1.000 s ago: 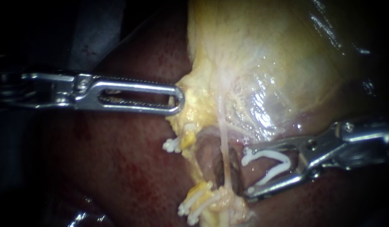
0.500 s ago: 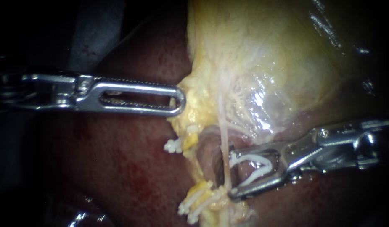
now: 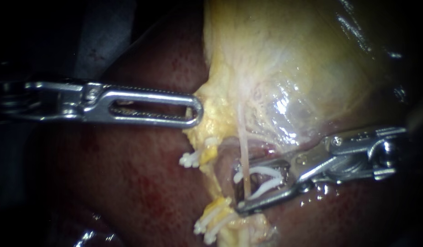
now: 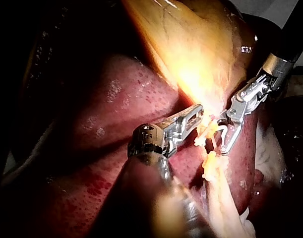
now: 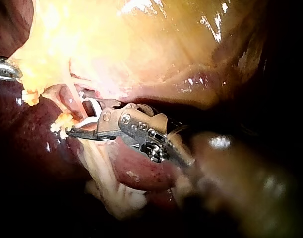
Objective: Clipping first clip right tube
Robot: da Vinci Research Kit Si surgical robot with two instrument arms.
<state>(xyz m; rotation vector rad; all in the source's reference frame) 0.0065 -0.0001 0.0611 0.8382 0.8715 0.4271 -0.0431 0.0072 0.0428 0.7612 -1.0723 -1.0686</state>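
Your left instrument (image 3: pixel 195 111) comes in level across the dark red liver (image 3: pixel 138 183). Its slotted jaws lie closed together, with their tip pinching the edge of the yellow fatty tissue (image 3: pixel 216 114) at the lower end of the gallbladder (image 3: pixel 289 68).

Your right instrument (image 3: pixel 244 187) reaches in low from the right. Its jaws stand partly apart and carry a white clip (image 3: pixel 266 171), spread in a V with one leg seated against each jaw. The right tube (image 3: pixel 243 146), a thin pale strand, runs down from the gallbladder. It passes between the clip's two legs near their open ends, so the clip straddles it but is not closed on it. The lower jaw's tip lies just beside the yellow knot of tissue below. Your right wrist view shows the same: the strand crosses between the jaws close to their tips.

To the left of that strand, an upper white clip (image 3: pixel 189 159) sits on the yellowish left tube (image 3: pixel 206 153). Two lower white clips (image 3: pixel 206 227) sit further down it, well apart from the upper one.
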